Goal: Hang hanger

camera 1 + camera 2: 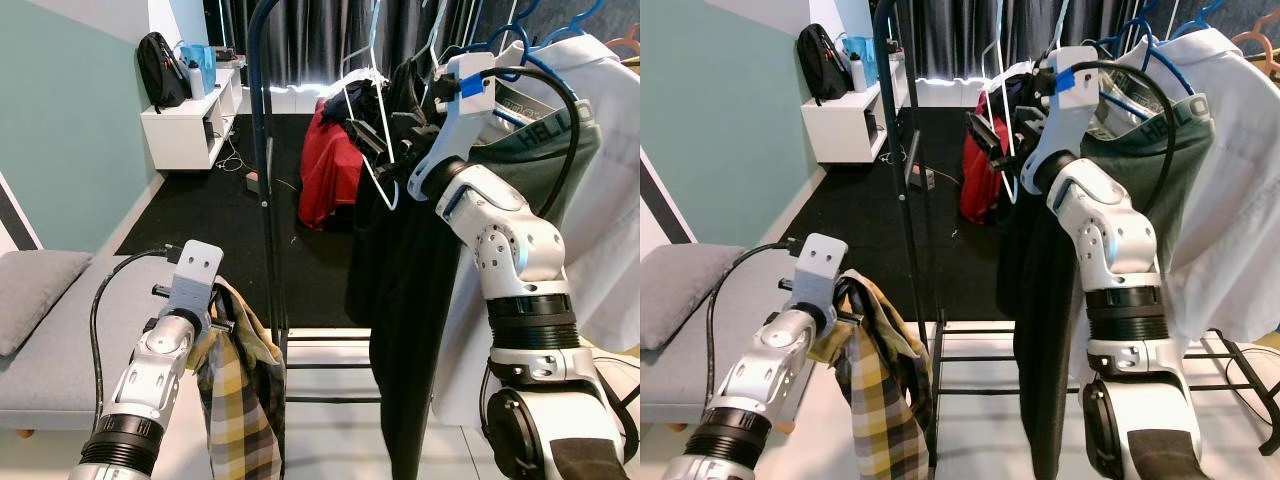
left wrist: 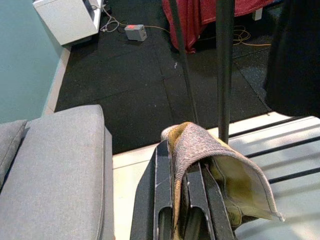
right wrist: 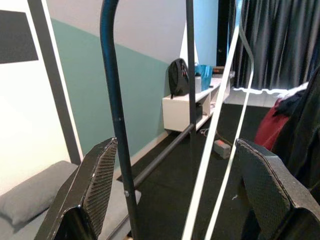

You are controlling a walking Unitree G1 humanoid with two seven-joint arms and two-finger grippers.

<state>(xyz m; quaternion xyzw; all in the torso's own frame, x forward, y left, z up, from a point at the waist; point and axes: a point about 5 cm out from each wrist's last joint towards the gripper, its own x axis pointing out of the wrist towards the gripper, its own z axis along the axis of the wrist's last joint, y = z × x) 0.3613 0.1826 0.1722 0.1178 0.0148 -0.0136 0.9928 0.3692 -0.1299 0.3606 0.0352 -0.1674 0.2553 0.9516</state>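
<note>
My right gripper [image 3: 175, 195] is raised at the clothes rack with its two black fingers [image 3: 92, 192] spread wide apart, and the thin white wire hanger [image 3: 220, 130] runs down through the gap between them, touching neither as far as I can see. In the head views that hanger [image 1: 372, 150] hangs high at the rack among the dark clothes, its hook up near the top rail, just in front of my right wrist. Next to it stands the rack's dark blue metal upright pole [image 1: 264, 160].

My left gripper [image 2: 182, 210] is low, its fingers closed together on a fold of yellow and grey plaid cloth [image 2: 220, 165] (the cloth drapes over the fingertips). From the head, the plaid garment [image 1: 238, 395] hangs down from that gripper beside the pole.

Further out, a black garment [image 1: 395, 300] and a white shirt [image 1: 610, 200] hang on the rack over blue hangers [image 1: 520, 40], and a red garment [image 1: 330, 170] hangs behind. A grey cushioned sofa [image 1: 50, 330] sits at my left, and a white shelf unit [image 1: 185, 130] with a black backpack [image 1: 160, 70] on it stands by the teal wall.
</note>
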